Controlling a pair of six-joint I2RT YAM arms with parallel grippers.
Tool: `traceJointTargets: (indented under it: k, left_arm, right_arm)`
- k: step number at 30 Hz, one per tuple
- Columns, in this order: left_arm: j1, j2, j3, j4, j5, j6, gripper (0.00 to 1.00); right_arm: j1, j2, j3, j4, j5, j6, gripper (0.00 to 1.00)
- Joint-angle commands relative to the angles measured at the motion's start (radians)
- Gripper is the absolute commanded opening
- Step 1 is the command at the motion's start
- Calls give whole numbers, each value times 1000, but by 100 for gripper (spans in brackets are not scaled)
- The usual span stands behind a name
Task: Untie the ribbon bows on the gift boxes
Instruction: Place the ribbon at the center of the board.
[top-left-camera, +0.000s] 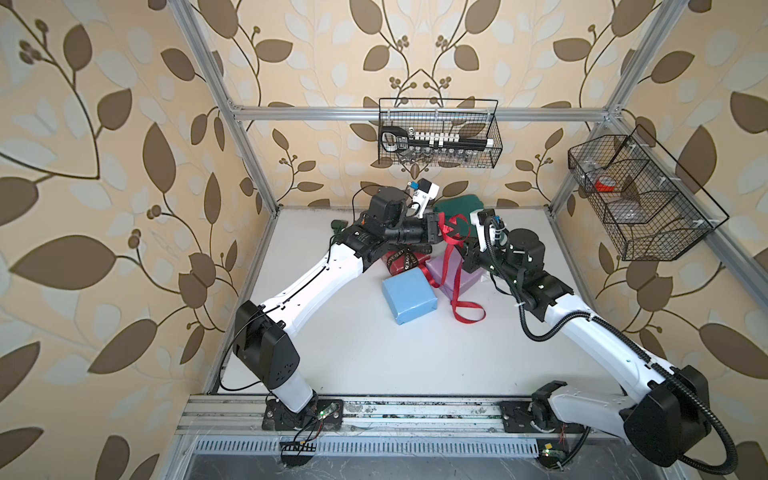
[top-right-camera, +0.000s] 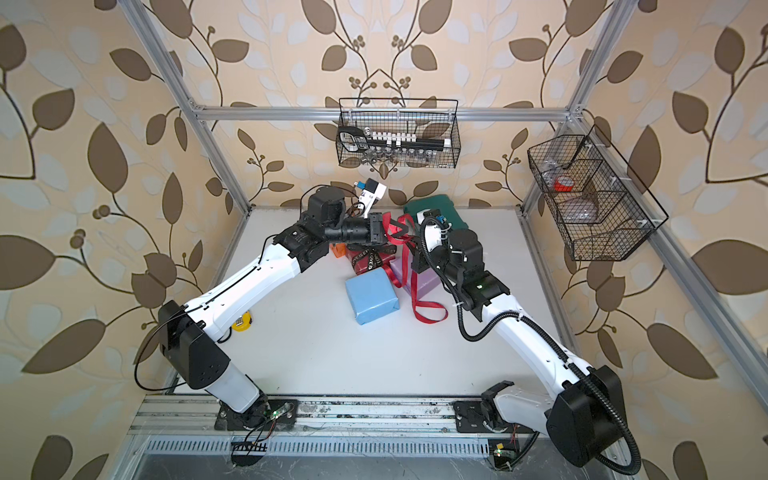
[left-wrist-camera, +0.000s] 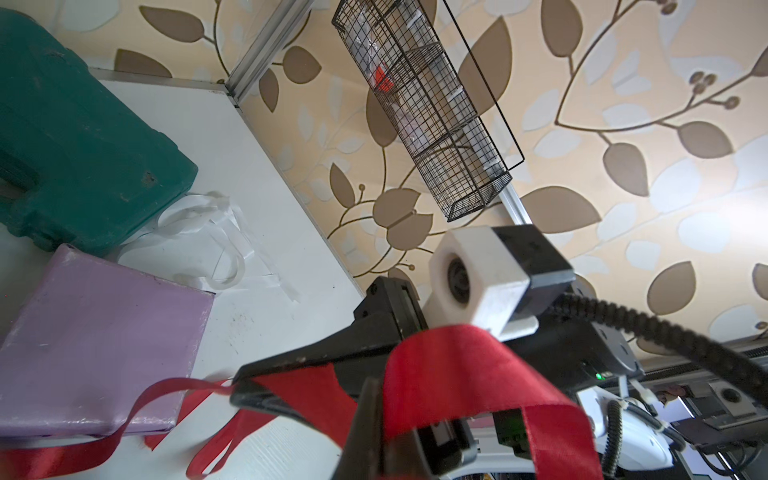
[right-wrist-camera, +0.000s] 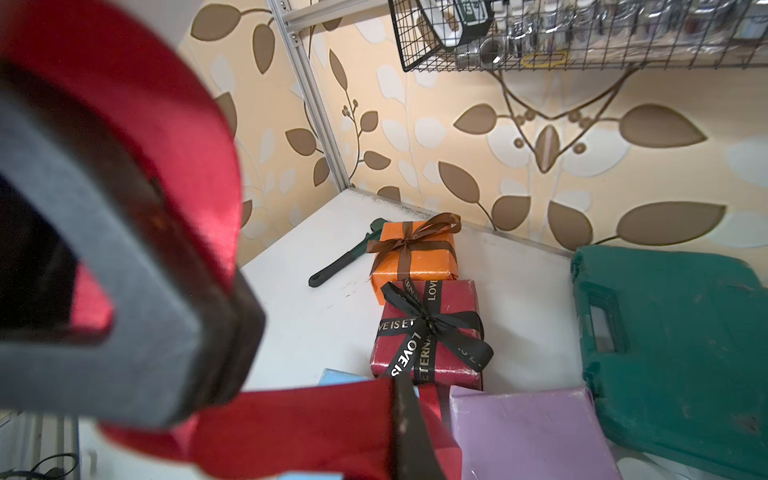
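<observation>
Both grippers meet above the boxes, each holding the loose red ribbon (top-right-camera: 414, 286), which hangs to the table. My left gripper (top-left-camera: 444, 232) is shut on a fold of it (left-wrist-camera: 457, 374). My right gripper (top-left-camera: 459, 243) is shut on another stretch (right-wrist-camera: 291, 432). The light blue box (top-left-camera: 409, 300) and lilac box (top-left-camera: 446, 274) lie bare below. A white ribbon (left-wrist-camera: 208, 241) lies loose on the table. The dark red box (right-wrist-camera: 432, 328) keeps its black lettered bow. Behind it, the orange box (right-wrist-camera: 415, 257) keeps its brown bow.
A green plastic case (top-left-camera: 457, 208) lies at the back by the lilac box. A dark wrench (right-wrist-camera: 345, 257) rests beside the orange box. Wire baskets hang on the back wall (top-left-camera: 440, 133) and right wall (top-left-camera: 640, 199). A yellow object (top-right-camera: 241, 322) sits under my left arm.
</observation>
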Motion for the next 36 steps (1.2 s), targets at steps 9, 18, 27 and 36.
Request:
traceJointTargets:
  k: [9, 18, 27, 36]
  left_arm:
    - [32, -89, -128, 11, -10, 11, 99]
    - [69, -158, -252, -97, -94, 79, 99]
    - [93, -162, -316, -100, -82, 73, 99]
    - [96, -161, -316, -119, -66, 92, 99]
  right_arm:
    - [-152, -160, 128, -202, 203, -36, 0]
    - [-399, -195, 337, -294, 264, -72, 0]
    - [-436, -147, 499, -264, 392, -168, 0]
    - [-450, -17, 398, -271, 258, -133, 0]
